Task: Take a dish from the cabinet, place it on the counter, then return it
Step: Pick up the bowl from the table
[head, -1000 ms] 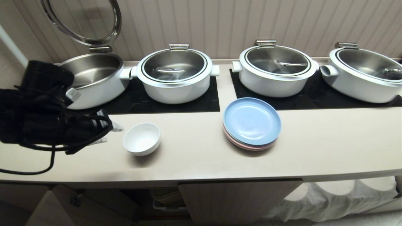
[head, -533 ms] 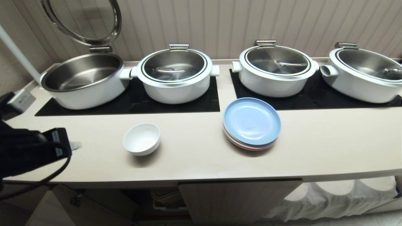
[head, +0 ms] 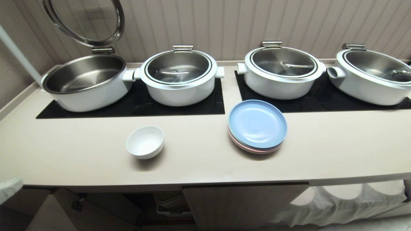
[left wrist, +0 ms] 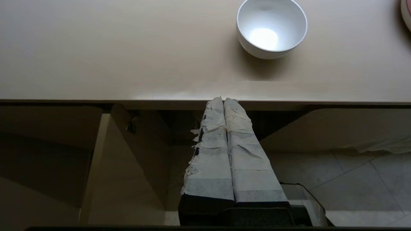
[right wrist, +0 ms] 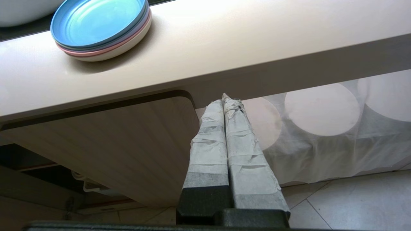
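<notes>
On the counter (head: 80, 154) in your head view, the dish (head: 144, 141) sits upright at nine o'clock of the blue plates (head: 257, 125); the left arm that reached beside it a second ago has gone. Left wrist view: left gripper (left wrist: 223, 100), pressed together and empty, hangs below the counter's edge, the open cabinet (left wrist: 106, 160) behind. Right wrist view: right gripper (right wrist: 224, 100), likewise closed, stays parked. Placement looks done; you still owe the return.

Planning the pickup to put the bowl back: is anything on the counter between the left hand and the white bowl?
Nothing visible. The left hand, shut, sits below the counter front edge, and only bare worktop lies between that edge and the bowl. The plates stand off to the bowl's right.
</notes>
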Robot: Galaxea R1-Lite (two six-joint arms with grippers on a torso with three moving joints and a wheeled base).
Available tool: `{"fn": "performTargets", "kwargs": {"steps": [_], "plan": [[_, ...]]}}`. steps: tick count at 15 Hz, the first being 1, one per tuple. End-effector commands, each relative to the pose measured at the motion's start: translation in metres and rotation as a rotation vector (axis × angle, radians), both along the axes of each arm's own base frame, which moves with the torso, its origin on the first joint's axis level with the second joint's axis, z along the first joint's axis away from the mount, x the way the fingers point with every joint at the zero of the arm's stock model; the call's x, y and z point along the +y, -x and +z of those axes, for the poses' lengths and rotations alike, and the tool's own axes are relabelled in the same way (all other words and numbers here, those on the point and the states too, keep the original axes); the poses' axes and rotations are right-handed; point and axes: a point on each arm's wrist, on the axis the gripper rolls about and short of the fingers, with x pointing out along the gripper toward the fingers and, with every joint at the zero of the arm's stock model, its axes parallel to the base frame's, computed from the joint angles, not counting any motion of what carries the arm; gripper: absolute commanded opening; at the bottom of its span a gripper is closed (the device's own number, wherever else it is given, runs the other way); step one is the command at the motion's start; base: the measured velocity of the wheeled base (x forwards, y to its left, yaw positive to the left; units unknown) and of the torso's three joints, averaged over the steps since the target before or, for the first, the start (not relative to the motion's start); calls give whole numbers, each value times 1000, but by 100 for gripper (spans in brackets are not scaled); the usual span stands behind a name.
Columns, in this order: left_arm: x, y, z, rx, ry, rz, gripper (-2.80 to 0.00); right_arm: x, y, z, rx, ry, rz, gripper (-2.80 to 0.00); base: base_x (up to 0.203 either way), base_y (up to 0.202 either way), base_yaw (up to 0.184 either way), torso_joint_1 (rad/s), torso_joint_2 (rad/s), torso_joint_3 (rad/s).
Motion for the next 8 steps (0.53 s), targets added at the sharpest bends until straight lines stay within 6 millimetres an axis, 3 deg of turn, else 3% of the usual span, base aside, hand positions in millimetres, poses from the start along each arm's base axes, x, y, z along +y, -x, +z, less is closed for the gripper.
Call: {"fn": "performTargets", "kwargs": {"steps": [1, 5, 8], "plan": [[5, 36, -28, -121, -20, 14, -280, 0, 0, 0, 1, 0, 0, -280, 0, 0, 0, 0, 0, 0], [2, 58, -70, -249, -23, -61, -280, 0, 0, 0, 1, 0, 0, -280, 0, 0, 0, 0, 0, 0], [1, 61, -98, -254, -61, -66, -280, 0, 0, 0, 1, 0, 0, -280, 0, 0, 0, 0, 0, 0]]}}
